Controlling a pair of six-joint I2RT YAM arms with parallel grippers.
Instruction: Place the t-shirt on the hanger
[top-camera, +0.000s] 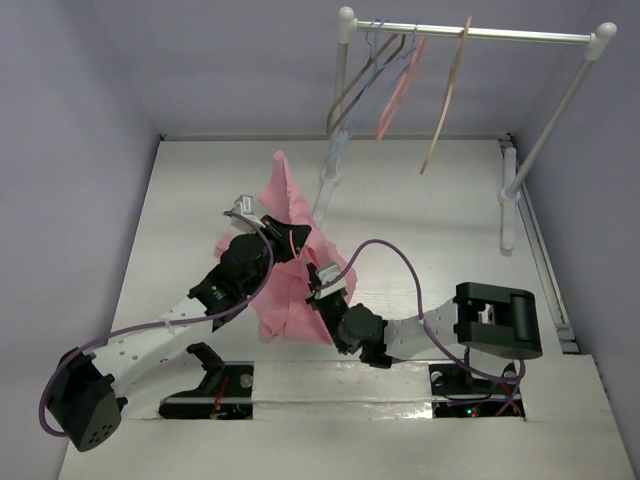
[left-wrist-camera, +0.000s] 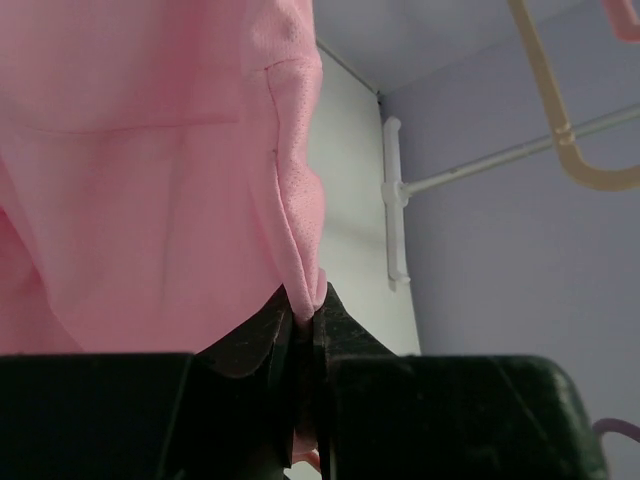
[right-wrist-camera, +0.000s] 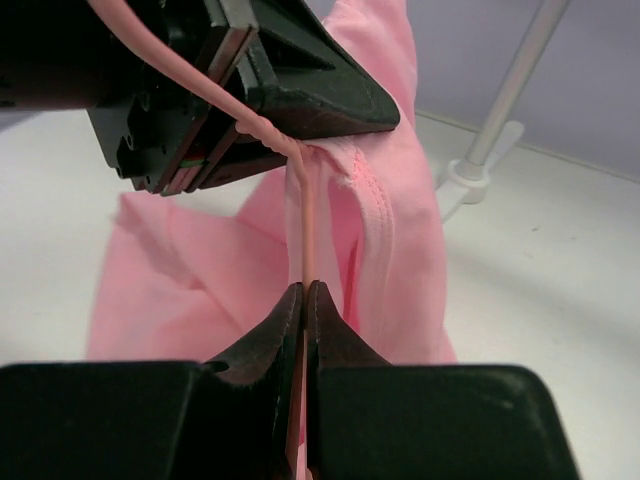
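Left gripper (left-wrist-camera: 306, 308) pressed together on a fold of the pink t-shirt (left-wrist-camera: 150, 180); right gripper (right-wrist-camera: 305, 292) pinching the thin pink hanger (right-wrist-camera: 307, 225), its bar running up to the left gripper; shirt bunched between both arms, over the white table (top-camera: 430, 230); clothes rack (top-camera: 480, 33) at far edge

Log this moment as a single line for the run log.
left hand: shut on t-shirt | right hand: shut on hanger | t-shirt: bunched, not spread out | task: in progress
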